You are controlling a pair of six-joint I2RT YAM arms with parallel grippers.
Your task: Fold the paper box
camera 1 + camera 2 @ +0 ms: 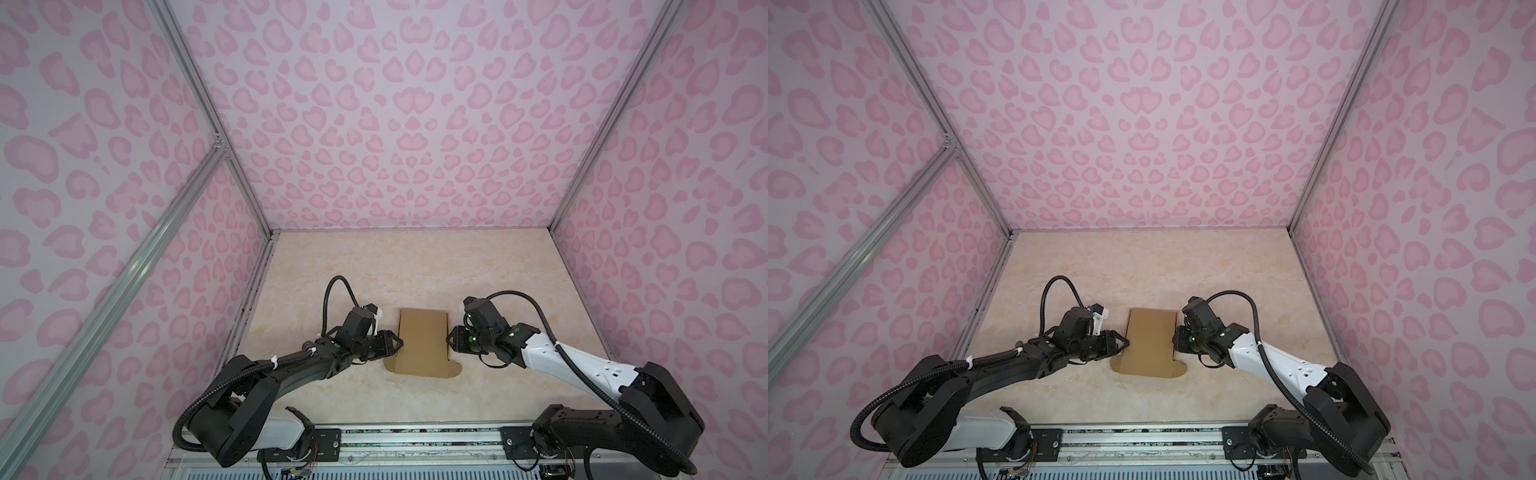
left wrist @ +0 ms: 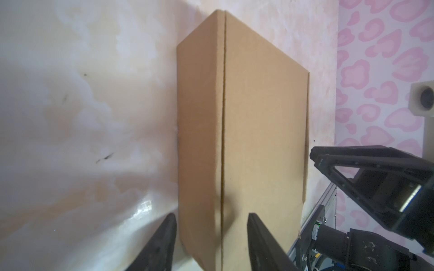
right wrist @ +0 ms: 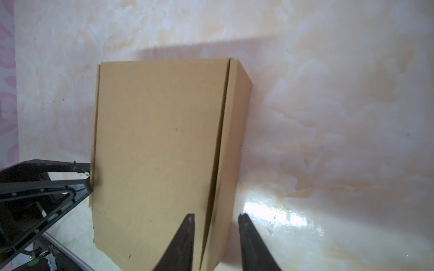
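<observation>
- Top views, both: one paper box point(image 1: 422, 345) point(image 1: 1150, 345) of plain brown kraft cardboard, partly folded, broad flat panel uppermost. It rests on the cream marbled tabletop point(image 1: 415, 266), midway between the two arms.
- Near flap point(image 1: 419, 370): rounded corners, flat on the tabletop at the end of the paper box toward the arm bases.
- Left claw point(image 1: 400, 345) point(image 1: 1127, 344): black, at the left long edge of the paper box, touching it or just beside it.
- Left wrist view: left claw point(image 2: 211, 214) with jaws part-way apart, astride the fold where the side wall meets the top panel. One finger sits beside the wall, the other over the panel. Whether it grips the cardboard cannot be told.
- Right claw point(image 1: 449, 338) point(image 1: 1174, 338): black, at the right long edge, opposite the left claw.
- Right wrist view: right claw point(image 3: 216, 214) with jaws apart, astride the right side wall. The inner finger is over the top panel; the outer finger point(image 3: 249, 241) is clear of the wall, with a strip of tabletop showing between. Nothing is clamped.
</observation>
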